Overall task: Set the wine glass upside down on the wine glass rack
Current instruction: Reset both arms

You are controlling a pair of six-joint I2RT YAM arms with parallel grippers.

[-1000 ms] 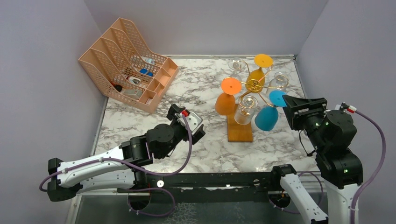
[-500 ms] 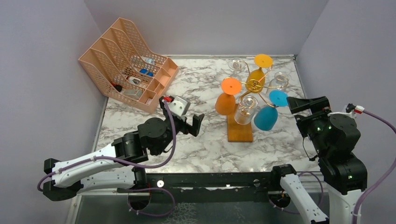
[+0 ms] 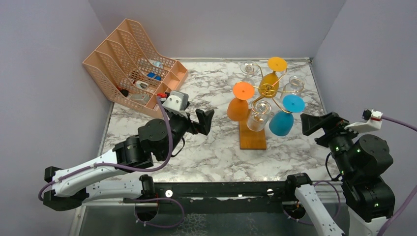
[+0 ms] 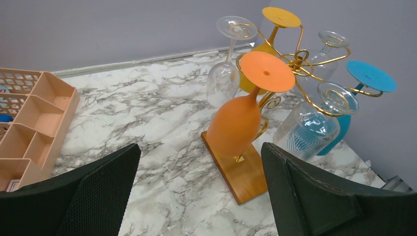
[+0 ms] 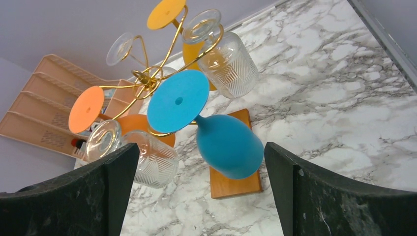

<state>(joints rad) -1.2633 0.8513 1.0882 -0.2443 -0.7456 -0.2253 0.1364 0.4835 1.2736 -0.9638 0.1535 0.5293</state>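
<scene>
**Top view.** We record one thin gold wire wine glass rack (image 3: 267, 89) on its flat orange-brown wooden base (image 3: 252, 140), standing on a white, grey-veined marble table (image 3: 206, 152). Hung on it upside down:
- one blue wine glass (image 3: 281, 124), on the rack's right side
- one orange wine glass (image 3: 237, 109), on its left
- one amber-yellow wine glass (image 3: 269, 81), at its far side
- three clear glasses (image 3: 258, 118) among these

One peach plastic mesh organiser (image 3: 133, 59) sits well left of the rack.

Left gripper (image 3: 195, 123): left of the rack and apart from it, jaws spread wide, nothing held.

Right gripper (image 3: 322, 123): just right of the rack, near the blue glass without touching, jaws spread wide, nothing held.

**Left wrist view.** We note its black fingers (image 4: 93, 196) wide apart, the rack beyond them, the orange glass nearest.

**Right wrist view.** We note its speckled dark fingers (image 5: 314, 196) wide apart. The blue glass is beyond them, hanging foot-up and tilted from the rack.
</scene>
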